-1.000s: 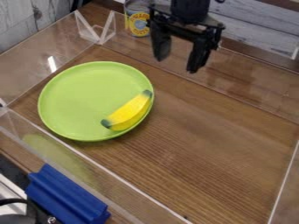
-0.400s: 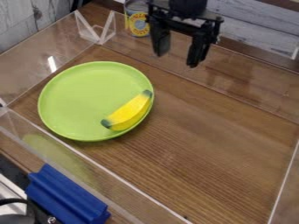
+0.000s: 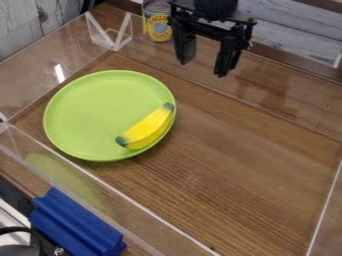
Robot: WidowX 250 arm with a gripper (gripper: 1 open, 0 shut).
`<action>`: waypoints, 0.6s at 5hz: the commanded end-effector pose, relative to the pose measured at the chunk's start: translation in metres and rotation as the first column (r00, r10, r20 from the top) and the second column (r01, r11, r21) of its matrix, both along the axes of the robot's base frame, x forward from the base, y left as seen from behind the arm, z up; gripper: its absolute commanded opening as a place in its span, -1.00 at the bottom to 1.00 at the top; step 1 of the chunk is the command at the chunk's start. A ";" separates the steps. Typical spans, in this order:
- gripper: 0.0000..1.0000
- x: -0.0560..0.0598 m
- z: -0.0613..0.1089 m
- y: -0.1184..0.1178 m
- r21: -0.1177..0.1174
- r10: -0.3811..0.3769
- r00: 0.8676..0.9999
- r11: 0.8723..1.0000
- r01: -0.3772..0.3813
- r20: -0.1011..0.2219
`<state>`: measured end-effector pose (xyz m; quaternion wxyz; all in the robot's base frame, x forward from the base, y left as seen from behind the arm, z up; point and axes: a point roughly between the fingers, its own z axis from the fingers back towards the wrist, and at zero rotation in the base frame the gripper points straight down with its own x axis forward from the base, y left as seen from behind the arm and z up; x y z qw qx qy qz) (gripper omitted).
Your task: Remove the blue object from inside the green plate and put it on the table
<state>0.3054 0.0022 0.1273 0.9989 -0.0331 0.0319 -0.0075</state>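
Observation:
The green plate (image 3: 94, 110) lies on the left part of the brown wooden table (image 3: 241, 160). In it, against its right rim, rests a small curved yellow piece with a dark greenish tip at its lower end. My gripper (image 3: 203, 64) hangs above the table at the top centre, up and to the right of the plate, pointing down. Its two black fingers stand apart with nothing between them, so it is open. It touches neither the plate nor the piece.
Clear acrylic walls (image 3: 80, 190) border the table. A large blue ridged block (image 3: 74, 228) sits outside the wall at the lower left. A yellow-labelled can (image 3: 159, 26) stands behind the gripper at the back. Bare wood stretches right of the plate.

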 end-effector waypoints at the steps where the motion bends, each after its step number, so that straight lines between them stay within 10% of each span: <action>1: 1.00 0.004 0.014 0.003 -0.001 0.010 0.999 1.000 -0.010 0.053; 3: 1.00 0.002 0.014 0.002 -0.004 0.004 0.999 1.000 -0.004 0.050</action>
